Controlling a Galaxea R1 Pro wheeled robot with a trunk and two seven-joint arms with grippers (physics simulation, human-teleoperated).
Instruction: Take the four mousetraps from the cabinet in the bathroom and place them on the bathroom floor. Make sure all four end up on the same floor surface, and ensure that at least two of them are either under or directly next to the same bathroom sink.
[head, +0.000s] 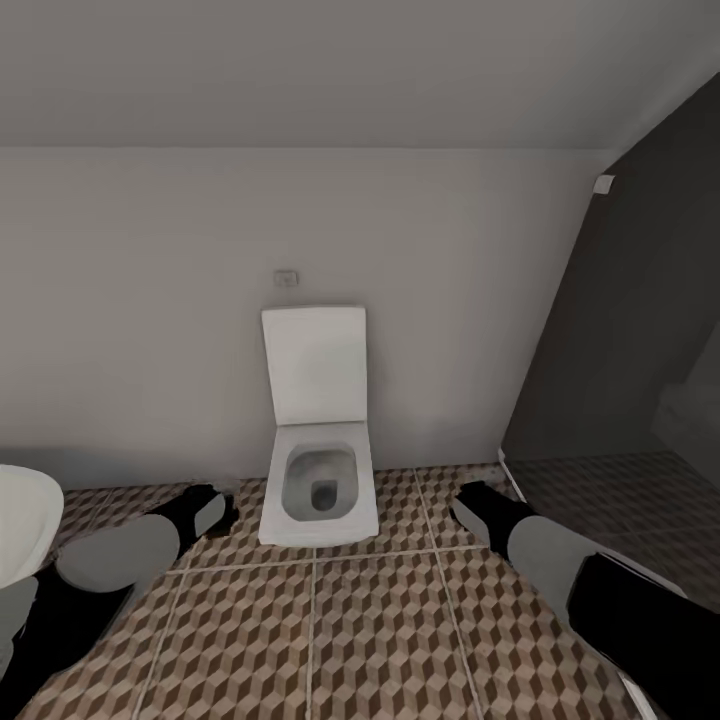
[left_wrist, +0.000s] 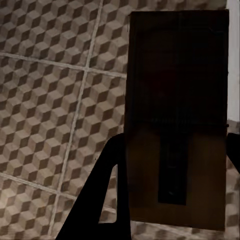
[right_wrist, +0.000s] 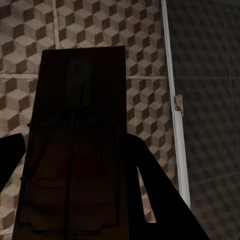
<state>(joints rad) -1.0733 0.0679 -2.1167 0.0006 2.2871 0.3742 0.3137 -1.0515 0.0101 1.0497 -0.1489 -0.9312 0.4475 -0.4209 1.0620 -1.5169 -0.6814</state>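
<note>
While you faced the toilet (head: 318, 470) against the back wall, each arm carried a mousetrap. In the left wrist view, the left gripper (left_wrist: 172, 165) had its jaws pinching a mousetrap (left_wrist: 175, 115) by its long edges, the flat wooden plate hanging above the bathroom floor (left_wrist: 50, 100) with its dark metal bar facing the camera. In the right wrist view, the right gripper (right_wrist: 75, 170) pinched a second mousetrap (right_wrist: 80, 140) the same way, plate held flat and clear of the tiles. Gripping by the edges likely kept the jaws off the spring parts and let each plate go down flat.

In the head view, both arms reached forward and low, the left gripper (head: 205, 510) and right gripper (head: 475, 505) flanking the toilet; the traps themselves could not be made out there. A white curved rim (head: 25, 520) showed at the left edge, cut off by the frame; you could not tell from this whether it was the sink or the bathtub. A dark glass partition (head: 620, 330) stood to the right, its pale base strip (right_wrist: 175, 125) running across the tiles near the right-hand trap.

Judged from this, two traps were in transit, not yet placed. The sink needed locating before release, since two traps had to lie under or beside it.
</note>
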